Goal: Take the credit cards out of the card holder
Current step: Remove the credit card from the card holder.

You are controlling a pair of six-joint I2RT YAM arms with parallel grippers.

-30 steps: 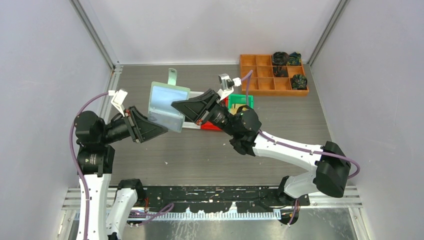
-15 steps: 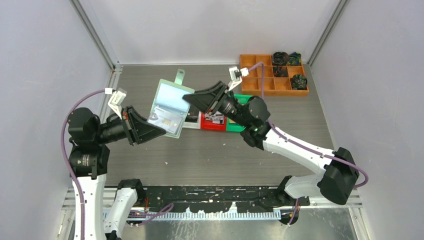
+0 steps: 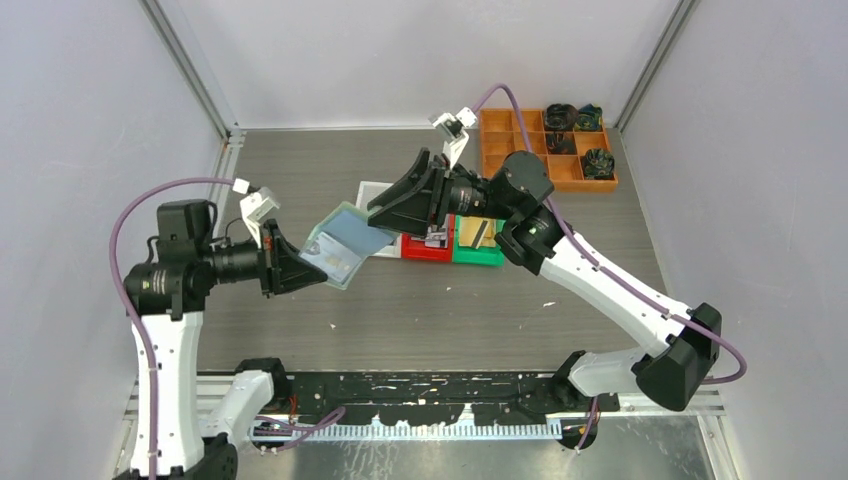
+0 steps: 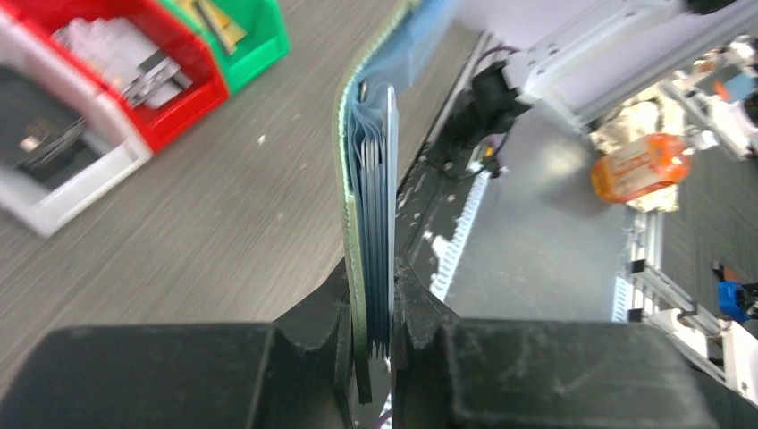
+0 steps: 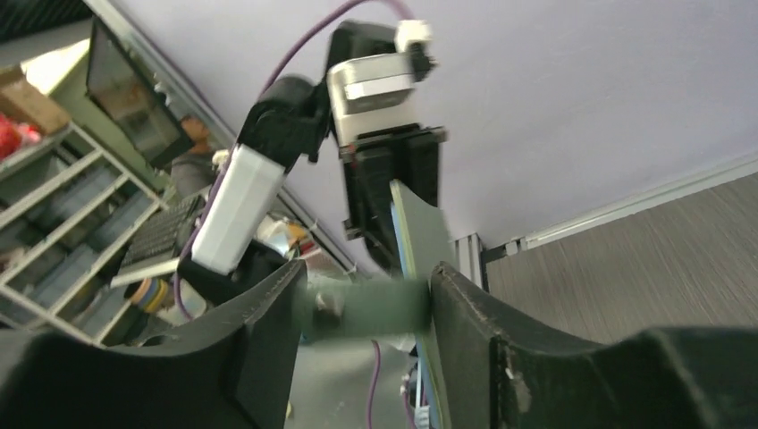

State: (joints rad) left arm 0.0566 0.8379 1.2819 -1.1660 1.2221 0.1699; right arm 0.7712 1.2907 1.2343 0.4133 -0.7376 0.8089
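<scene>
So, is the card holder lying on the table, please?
No, lifted: the left tool clamps the card holder above the table.

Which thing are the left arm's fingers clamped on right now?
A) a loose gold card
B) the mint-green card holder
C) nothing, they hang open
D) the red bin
B: in the left wrist view the left fingers press from both sides on the near edge of the card holder, which stands edge-on between them.
</scene>
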